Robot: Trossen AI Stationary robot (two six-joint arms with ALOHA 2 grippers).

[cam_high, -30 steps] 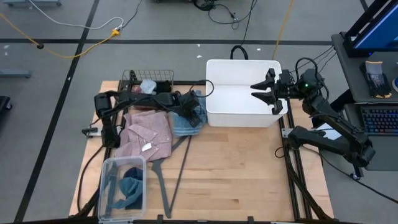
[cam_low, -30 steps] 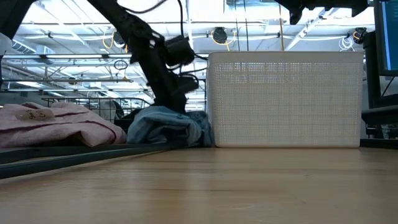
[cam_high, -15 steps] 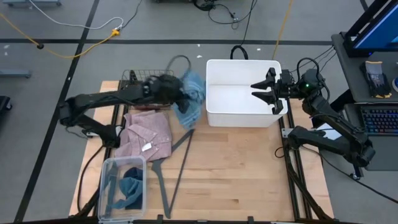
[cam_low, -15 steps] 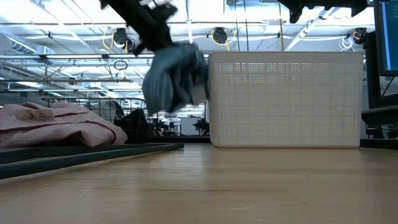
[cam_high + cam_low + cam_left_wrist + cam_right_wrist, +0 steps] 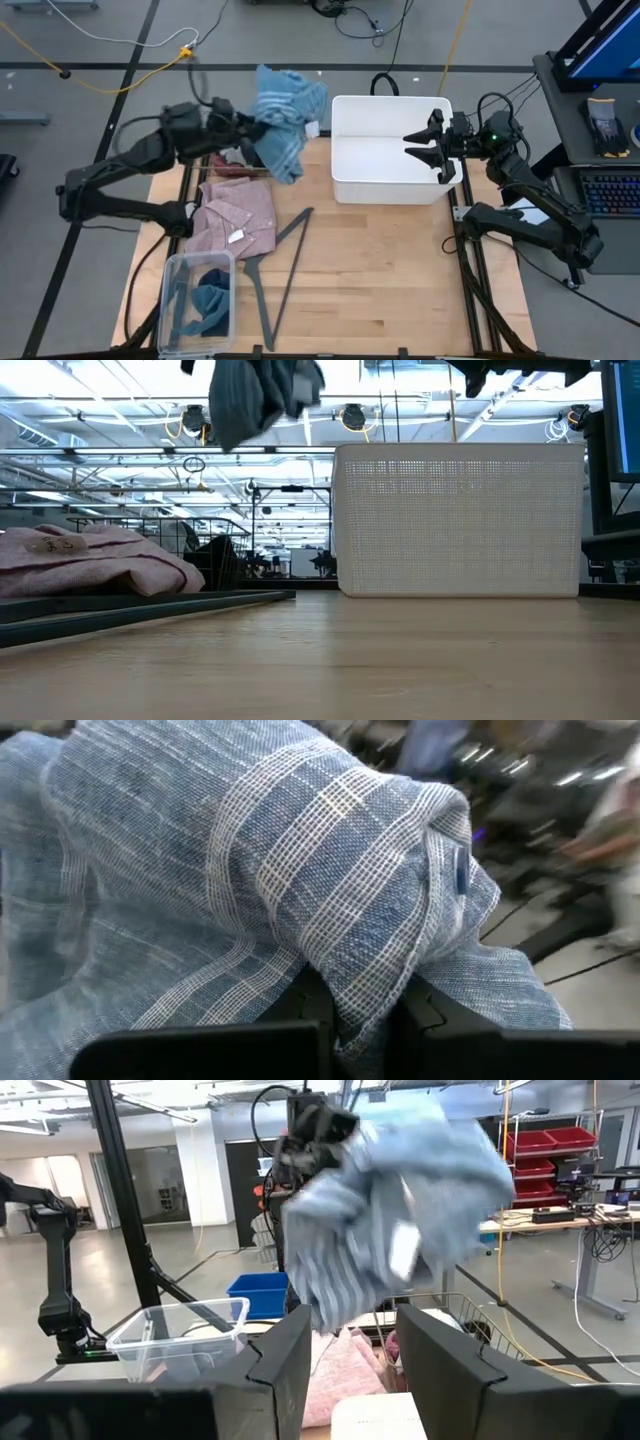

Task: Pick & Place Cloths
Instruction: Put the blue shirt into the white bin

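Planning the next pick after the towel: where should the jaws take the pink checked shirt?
Take the pink checked shirt from straight above, at its raised, rumpled middle fold. It lies in a soft heap on the table, so a bunched ridge gives more to pinch than its flat edges.

Your high view evenly lit with soft shadows, low view backlit by bright ceiling lights, towel motion-blurred in right wrist view, background unfocused behind left wrist close-up.
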